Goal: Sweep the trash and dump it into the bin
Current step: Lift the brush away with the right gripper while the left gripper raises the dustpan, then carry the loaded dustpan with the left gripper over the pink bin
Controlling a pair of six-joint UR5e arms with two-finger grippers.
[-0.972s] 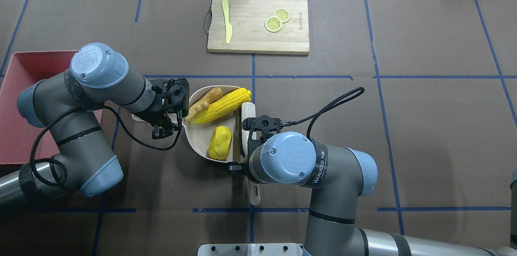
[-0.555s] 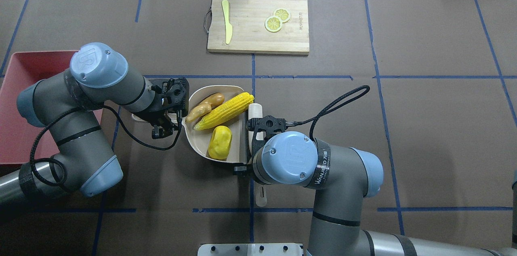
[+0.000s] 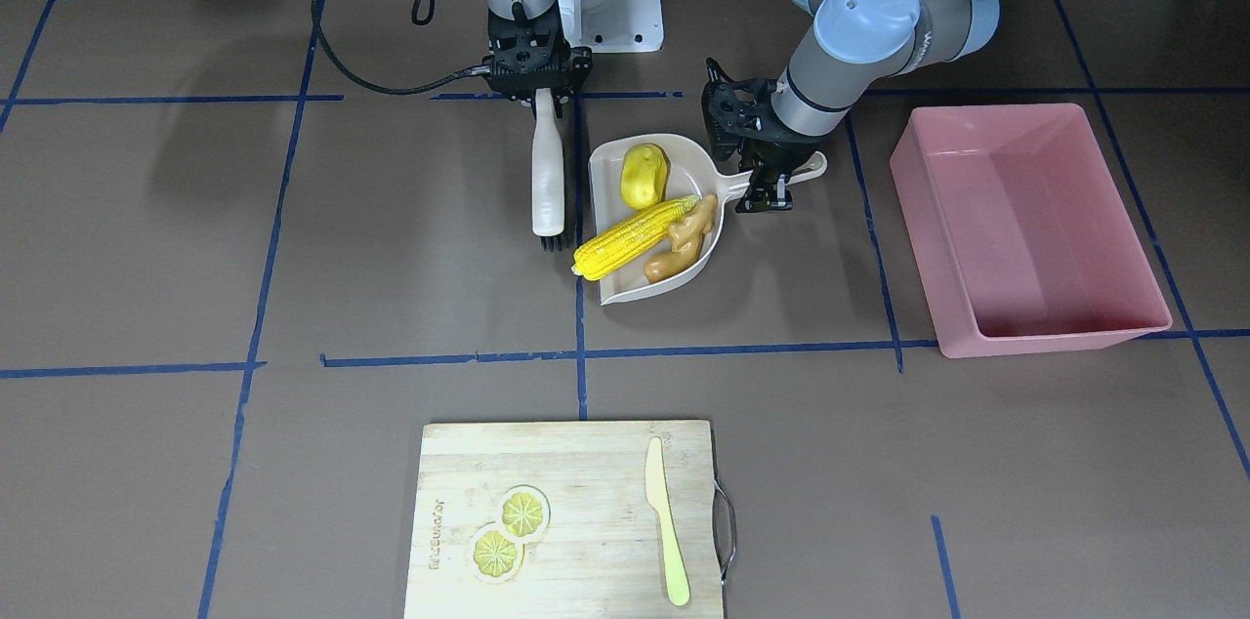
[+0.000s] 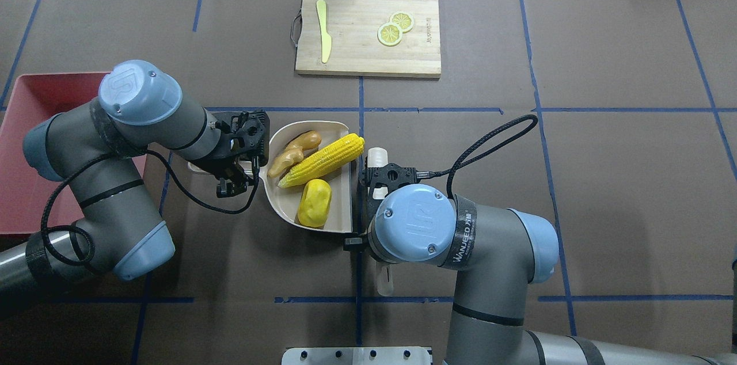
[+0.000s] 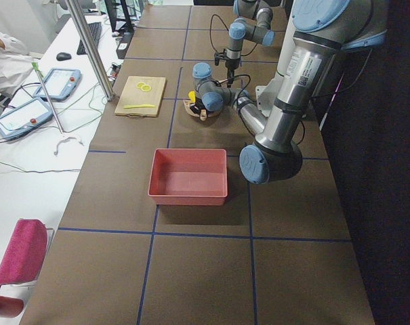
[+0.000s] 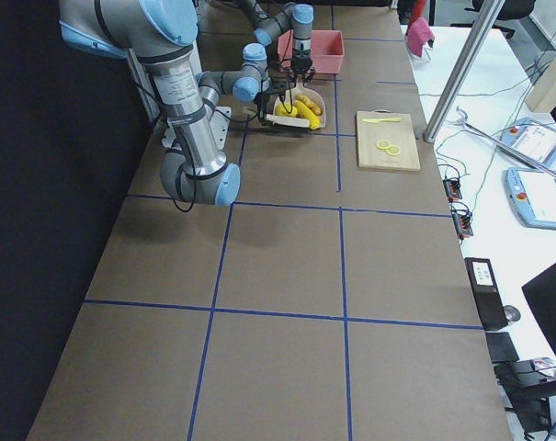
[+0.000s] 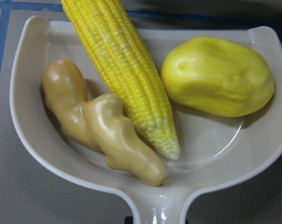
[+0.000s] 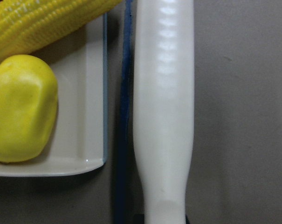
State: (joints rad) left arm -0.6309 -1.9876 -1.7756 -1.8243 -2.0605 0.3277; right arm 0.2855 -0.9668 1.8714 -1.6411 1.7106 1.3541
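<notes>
Both claws are busy here. My left claw is pinching the handle of the beige plastic dustpan, which sits on the brown table about mid-frame in the overhead view.

All three bits of trash are inside the pan:
- The long yellow corn cob lies slantwise across the middle. Its fat end pokes out a bit past the pan's straight open edge.
- The tan knobbly ginger root is tucked against the corn's upper-left side, touching it.
- The smaller lumpy yellow piece sits just below the corn, toward the pan's lower corner.

My right claw is clamped on the middle of the white-handled brush with dark bristles. In the front view the brush runs straight down the frame just left of the pan's open edge, with a small gap between them. The bristles end up near the corn's sticking-out end. I honestly can't tell if the bristles touch the table.

The large pink rectangular plastic tub is over on the right side of the front view, well apart from the pan.

At the bottom of that view there's a wooden cutting board. A pale yellow-green knife lies on its right part and two flat lemon slices sit touching each other on its left part.
</notes>
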